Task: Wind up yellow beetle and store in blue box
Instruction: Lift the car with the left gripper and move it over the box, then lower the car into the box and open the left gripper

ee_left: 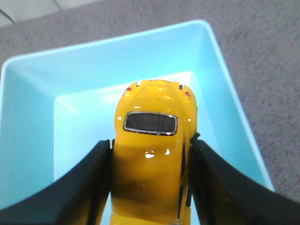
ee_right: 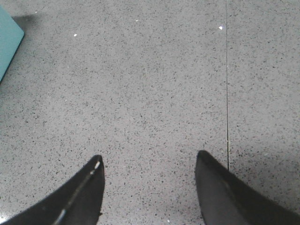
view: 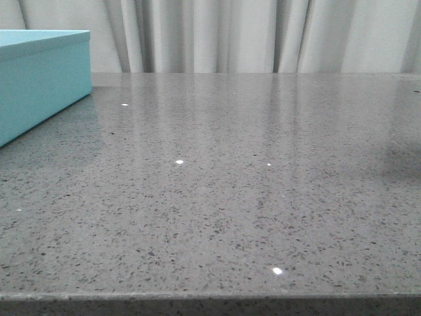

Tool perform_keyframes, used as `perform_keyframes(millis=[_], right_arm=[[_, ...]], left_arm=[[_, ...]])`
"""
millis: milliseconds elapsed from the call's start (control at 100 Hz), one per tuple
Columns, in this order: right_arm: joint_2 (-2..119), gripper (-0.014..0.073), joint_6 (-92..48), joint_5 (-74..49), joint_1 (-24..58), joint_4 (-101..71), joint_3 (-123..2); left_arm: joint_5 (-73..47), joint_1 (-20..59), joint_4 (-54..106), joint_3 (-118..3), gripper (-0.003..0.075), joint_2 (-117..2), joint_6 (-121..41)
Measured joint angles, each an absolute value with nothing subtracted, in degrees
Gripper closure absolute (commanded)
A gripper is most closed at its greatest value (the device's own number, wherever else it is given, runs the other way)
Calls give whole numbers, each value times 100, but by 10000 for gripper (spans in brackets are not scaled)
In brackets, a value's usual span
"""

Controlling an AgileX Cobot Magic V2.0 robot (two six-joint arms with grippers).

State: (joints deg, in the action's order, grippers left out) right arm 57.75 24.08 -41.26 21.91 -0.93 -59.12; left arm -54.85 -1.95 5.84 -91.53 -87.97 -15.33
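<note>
Pinching the yellow beetle (ee_left: 152, 154) over the blue box (ee_left: 28, 140), left fingers (ee_left: 93, 187) ready its drop; right fingers (ee_right: 84, 197) hang spread above the table (ee_right: 150, 84).

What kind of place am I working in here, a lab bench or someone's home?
Probably a staged test bench, though I can't be sure: a bare speckled grey stone tabletop, a plain pale curtain behind it, and only the blue box.

The blue box (view: 39, 79) is set at the table's (view: 230, 197) far left; the yellow beetle (ee_left: 152, 154) is held over its inside.
</note>
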Motion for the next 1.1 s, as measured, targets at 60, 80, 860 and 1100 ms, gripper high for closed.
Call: perform_keyframes(millis=[60,80,860,1100], right_arm=[[5775,160,2408,-4122,2191,-93,-5912],[5775,160,2408,-4122,2191,-93,-5912],[5775,160,2408,-4100,2191,-168,-5912],[5775,160,2408,-4100,2191,-168,-5912]], left_arm=[[-5485,-307,584,-8903,531,-8817,-1506],[-5463,-338,584,-8821,531,-8835,-1506],[-4885,-483,584,-7846,331,-9541,-1469],[-4883,-483,606,-7846,322,-9541,-1401]])
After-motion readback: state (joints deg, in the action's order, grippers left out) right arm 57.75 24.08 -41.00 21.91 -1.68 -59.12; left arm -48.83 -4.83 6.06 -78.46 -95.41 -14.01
